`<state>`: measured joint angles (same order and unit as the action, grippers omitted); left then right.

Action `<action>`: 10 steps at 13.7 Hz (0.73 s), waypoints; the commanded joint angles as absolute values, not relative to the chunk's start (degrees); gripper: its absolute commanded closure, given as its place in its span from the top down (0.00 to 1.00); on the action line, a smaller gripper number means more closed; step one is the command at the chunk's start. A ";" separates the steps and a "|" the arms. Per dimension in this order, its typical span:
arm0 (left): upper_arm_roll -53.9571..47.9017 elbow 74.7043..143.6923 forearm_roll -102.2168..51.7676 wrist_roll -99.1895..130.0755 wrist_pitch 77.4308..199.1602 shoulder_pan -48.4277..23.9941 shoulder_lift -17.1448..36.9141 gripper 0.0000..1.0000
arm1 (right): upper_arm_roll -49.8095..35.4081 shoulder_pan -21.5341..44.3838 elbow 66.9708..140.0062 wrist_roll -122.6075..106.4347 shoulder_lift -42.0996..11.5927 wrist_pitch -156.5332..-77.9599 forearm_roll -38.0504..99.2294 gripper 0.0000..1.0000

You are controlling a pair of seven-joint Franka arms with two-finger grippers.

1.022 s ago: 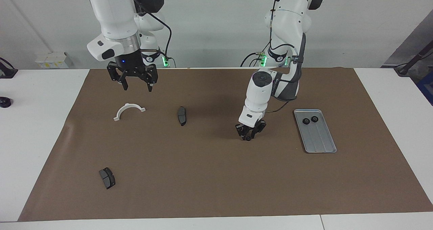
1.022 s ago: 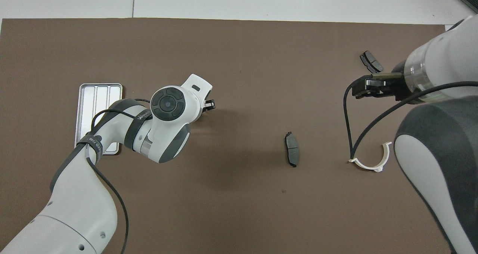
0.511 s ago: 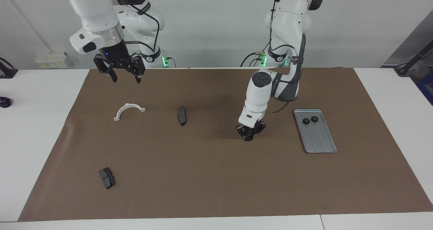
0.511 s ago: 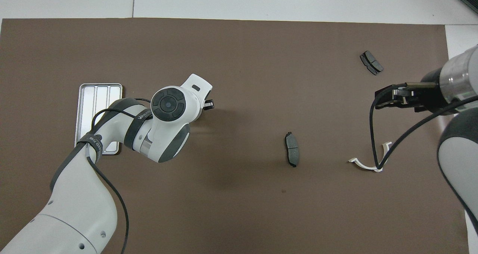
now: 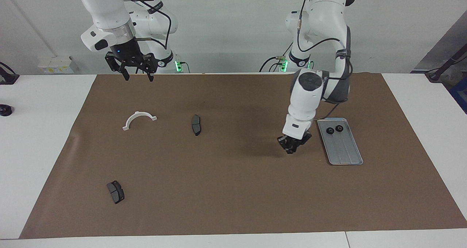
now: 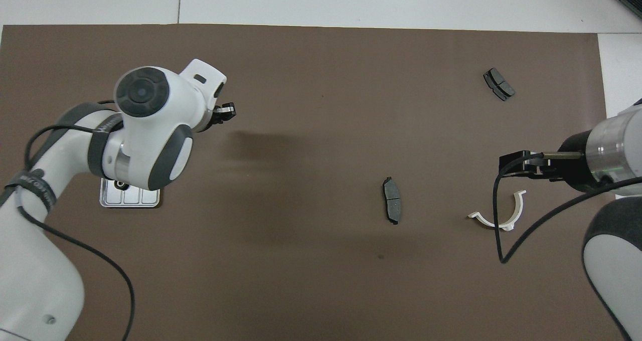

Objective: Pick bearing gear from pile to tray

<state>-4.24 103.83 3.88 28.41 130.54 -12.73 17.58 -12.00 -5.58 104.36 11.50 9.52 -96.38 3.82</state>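
Observation:
My left gripper (image 5: 291, 148) (image 6: 226, 112) hangs just above the brown mat beside the tray (image 5: 346, 150), shut on a small black bearing gear that barely shows between its tips. The silver tray holds two black gears (image 5: 330, 130) (image 5: 339, 128) at its end nearer the robots. In the overhead view my left arm covers most of the tray (image 6: 131, 199). What lies loose of the pile is a white half-ring bracket (image 5: 139, 118) (image 6: 499, 216) and two dark grey pads (image 5: 196, 124) (image 5: 115, 192). My right gripper (image 5: 135, 74) (image 6: 504, 161) waits open, high over the mat near the white bracket.
The brown mat (image 5: 226, 182) covers most of the white table. One pad (image 6: 392, 206) lies mid-mat, the other (image 6: 498, 84) near the mat's edge farthest from the robots, toward the right arm's end. A small black object (image 5: 4, 110) sits on the white table off the mat.
My left gripper shut on the gear, rose off the mat and carried it toward the tray. The right gripper drew back toward the robots' edge.

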 commanded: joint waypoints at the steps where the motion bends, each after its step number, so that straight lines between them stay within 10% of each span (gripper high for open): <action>1: -4.75 105.12 -1.66 12.11 126.40 -3.99 14.42 0.00 | -12.22 -6.68 109.16 10.90 12.57 -99.84 5.98 0.87; 10: -4.31 119.70 -2.99 -2.81 138.50 5.01 12.57 0.00 | -12.13 -10.81 108.63 10.46 12.30 -97.21 6.42 1.00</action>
